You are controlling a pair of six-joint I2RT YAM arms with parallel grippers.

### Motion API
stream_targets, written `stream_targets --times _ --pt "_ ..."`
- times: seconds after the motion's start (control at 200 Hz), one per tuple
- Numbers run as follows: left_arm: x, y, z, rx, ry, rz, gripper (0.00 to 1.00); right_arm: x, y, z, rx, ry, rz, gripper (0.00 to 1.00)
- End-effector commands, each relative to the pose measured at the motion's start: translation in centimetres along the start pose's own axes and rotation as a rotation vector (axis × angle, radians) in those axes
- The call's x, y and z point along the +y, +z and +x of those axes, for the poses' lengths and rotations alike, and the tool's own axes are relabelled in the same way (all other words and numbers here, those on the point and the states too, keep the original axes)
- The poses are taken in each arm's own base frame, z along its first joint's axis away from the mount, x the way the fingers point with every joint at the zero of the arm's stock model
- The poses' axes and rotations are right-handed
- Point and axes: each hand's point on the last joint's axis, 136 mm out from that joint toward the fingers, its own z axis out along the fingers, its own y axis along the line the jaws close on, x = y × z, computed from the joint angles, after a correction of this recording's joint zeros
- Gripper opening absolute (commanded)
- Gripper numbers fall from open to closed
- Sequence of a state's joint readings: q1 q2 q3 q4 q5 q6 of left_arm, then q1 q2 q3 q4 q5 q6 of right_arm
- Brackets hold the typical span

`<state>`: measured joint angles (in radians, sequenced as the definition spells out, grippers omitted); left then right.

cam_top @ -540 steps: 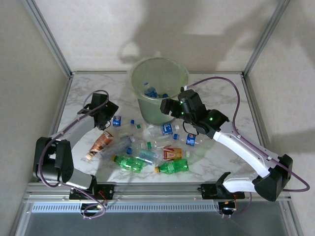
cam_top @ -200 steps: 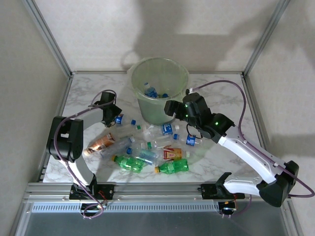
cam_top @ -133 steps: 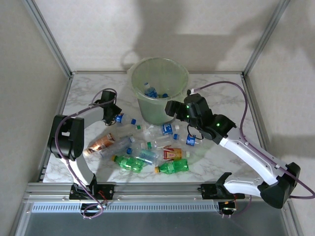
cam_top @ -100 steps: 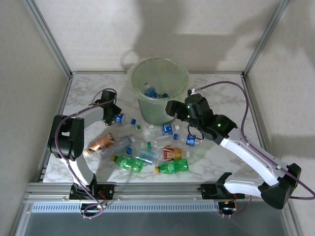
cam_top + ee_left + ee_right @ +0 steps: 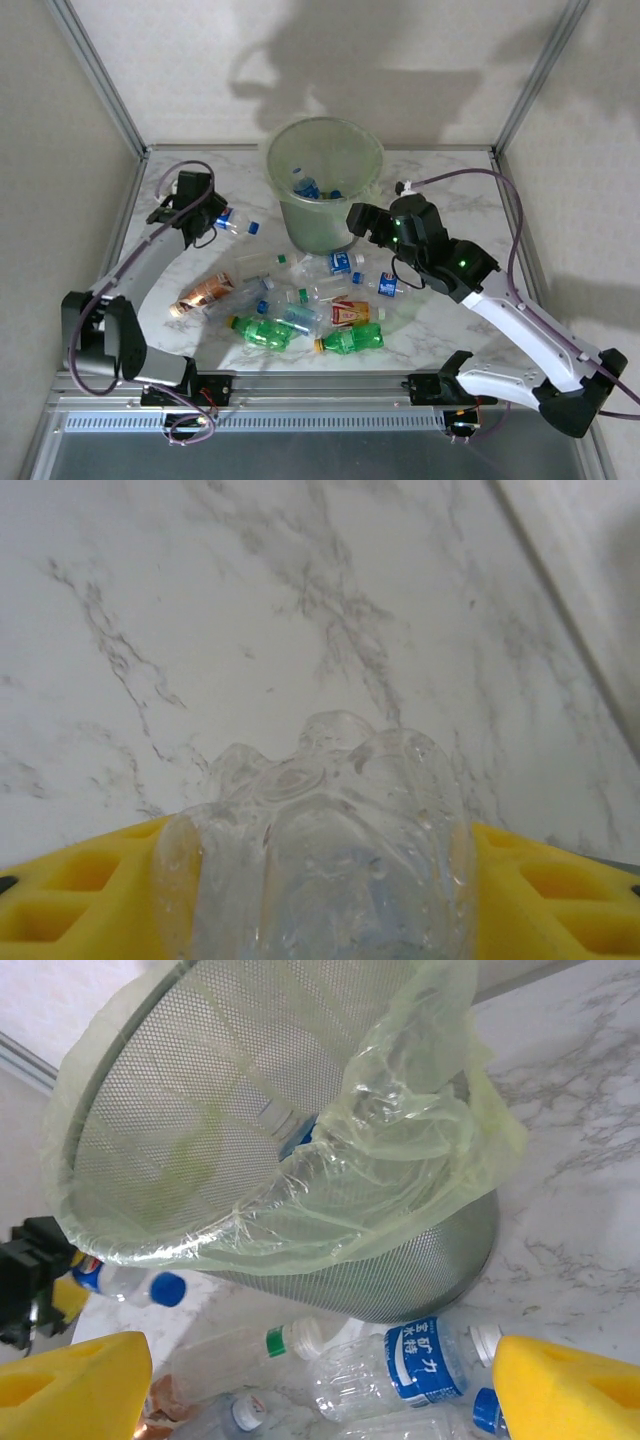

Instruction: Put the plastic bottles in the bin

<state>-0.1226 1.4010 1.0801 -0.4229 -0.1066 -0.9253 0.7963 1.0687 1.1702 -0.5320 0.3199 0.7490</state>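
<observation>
My left gripper (image 5: 210, 214) is shut on a clear plastic bottle (image 5: 228, 220) with a blue label and blue cap, held off the table left of the bin (image 5: 325, 150). In the left wrist view the bottle's clear base (image 5: 315, 850) is squeezed between the yellow fingers (image 5: 70, 905). My right gripper (image 5: 358, 220) hangs open beside the bin's right wall, over the heap. Between its yellow fingers (image 5: 575, 1385) lie a blue-labelled bottle (image 5: 415, 1360) and a green-ringed one (image 5: 230, 1360). The mesh bin (image 5: 400, 1260) holds a few bottles (image 5: 308, 186).
Several crushed bottles (image 5: 300, 295) lie in front of the bin: two green ones (image 5: 262, 332) nearest the arm bases, a brown one (image 5: 203, 293) at the left, a red-labelled one (image 5: 350, 313). Frame posts (image 5: 95, 70) stand at the back corners.
My left gripper closed on the blue-capped bottle and raised it up and left, away from the heap. The right arm drew slightly right and stayed open.
</observation>
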Motion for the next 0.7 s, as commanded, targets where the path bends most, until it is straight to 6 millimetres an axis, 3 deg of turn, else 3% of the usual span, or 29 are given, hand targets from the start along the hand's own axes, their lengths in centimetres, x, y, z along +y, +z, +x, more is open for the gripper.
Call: stream_targets --times 0.0,0.195,0.386,0.551,0.696 --pt "-0.4 -4.1 -3.0 -0.096 0.000 0.023 0.52 -1.3 -1.2 -0.4 -0.036 0.012 0.041 0.89" --pt "-5.1 -12.1 -7.8 -0.211 -0.040 0.213 0.52 -2.9 -2.9 -0.5 -0.065 0.036 0.073 0.89" --pt "-13.7 -18.6 -10.6 -0.226 -0.012 0.482 0.54 -4.0 -3.6 0.0 -0.063 0.052 0.095 0.89" --pt "-20.8 -20.3 -9.0 -0.188 0.058 0.623 0.54 -4.6 -3.7 0.5 -0.060 0.072 0.104 0.89" --pt "-25.9 -18.6 -4.3 -0.120 0.185 0.656 0.54 -4.9 -3.5 0.9 -0.047 0.078 0.111 0.88"
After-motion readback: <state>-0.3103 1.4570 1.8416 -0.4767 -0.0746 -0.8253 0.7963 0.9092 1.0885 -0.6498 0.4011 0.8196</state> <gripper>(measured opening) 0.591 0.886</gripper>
